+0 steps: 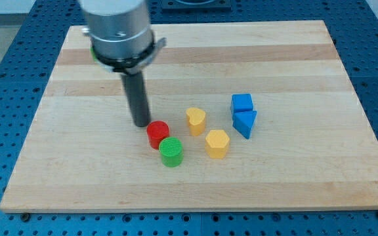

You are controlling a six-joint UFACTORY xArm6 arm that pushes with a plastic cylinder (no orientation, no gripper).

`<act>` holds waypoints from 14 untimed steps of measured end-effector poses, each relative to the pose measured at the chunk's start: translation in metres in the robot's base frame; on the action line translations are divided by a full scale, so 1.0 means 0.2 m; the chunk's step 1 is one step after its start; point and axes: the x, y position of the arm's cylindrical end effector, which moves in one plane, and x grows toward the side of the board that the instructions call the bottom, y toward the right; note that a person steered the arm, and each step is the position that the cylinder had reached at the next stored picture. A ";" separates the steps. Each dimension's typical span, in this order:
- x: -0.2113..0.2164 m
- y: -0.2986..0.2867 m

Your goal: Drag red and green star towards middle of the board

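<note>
Wooden bench (77, 177) carries the blocks; the tip (142, 124), a bare rod holding nothing, touches the red cylinder (157, 134) at its ten o'clock.

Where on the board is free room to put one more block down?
Free: the whole strip along the view's bottom edge of the board, the view's right beyond the blue blocks, and the top right. Crowded: the middle, where my tip sits by the red block, green block and yellow blocks.

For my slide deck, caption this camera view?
My tip beside the red block, green block touching it, near the board's middle.
</note>
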 end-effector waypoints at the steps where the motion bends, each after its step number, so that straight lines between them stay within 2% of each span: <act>1: -0.12 -0.36; 3: -0.70 -0.90; 4: -0.92 -0.91; 5: -1.21 -0.75; 6: -1.22 -0.56; 8: -0.81 -0.42; 9: -0.69 -0.26; 12: -0.49 0.20; 14: -0.40 0.22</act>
